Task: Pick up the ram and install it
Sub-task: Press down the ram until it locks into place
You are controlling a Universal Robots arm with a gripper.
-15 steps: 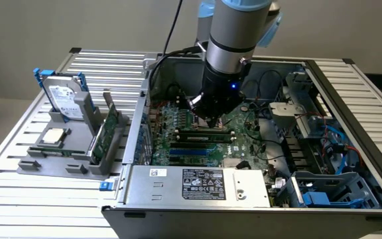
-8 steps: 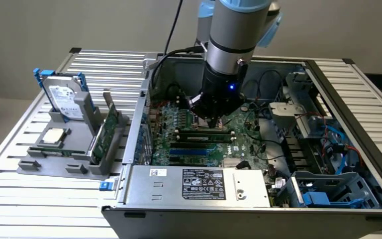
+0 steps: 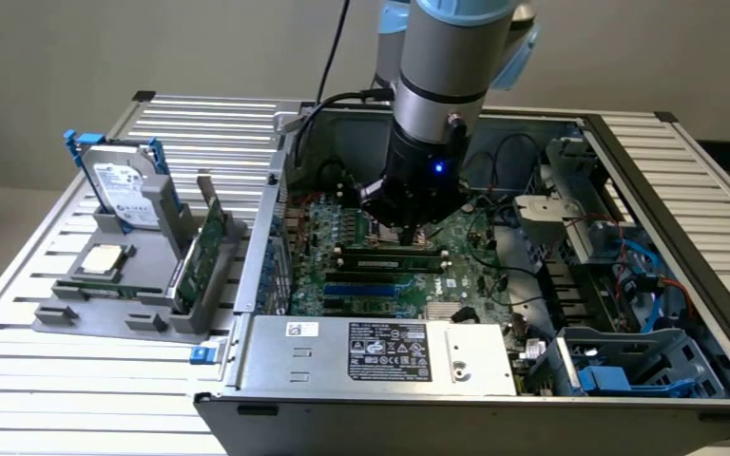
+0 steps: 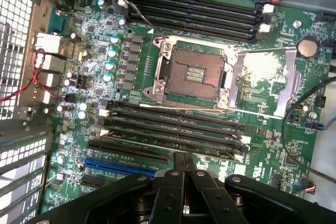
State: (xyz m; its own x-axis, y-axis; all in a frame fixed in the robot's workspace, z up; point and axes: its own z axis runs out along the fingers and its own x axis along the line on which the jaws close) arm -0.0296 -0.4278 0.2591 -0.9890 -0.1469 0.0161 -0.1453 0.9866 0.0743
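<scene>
The ram [image 3: 388, 249] shows as a thin green strip lying in one of the long black slots of the motherboard [image 3: 467, 275] inside the open computer case. In the wrist view the ram [image 4: 157, 144] appears edge-on in the slot row below the empty CPU socket [image 4: 194, 74]. My gripper [image 3: 406, 233] reaches down into the case right over the middle of that slot. Its two black fingers meet at their tips, shut, and the gripper [image 4: 184, 156] stands right at the ram's upper edge, crosswise to it. Nothing is clamped between the fingers.
A grey holder [image 3: 99, 318] left of the case carries a hard drive [image 3: 122, 180], a CPU chip [image 3: 102, 258] and a wider green card [image 3: 197, 261] on edge. The power supply [image 3: 378, 347] sits at the case front; drive cages and cables [image 3: 619, 266] crowd the exterior view's right.
</scene>
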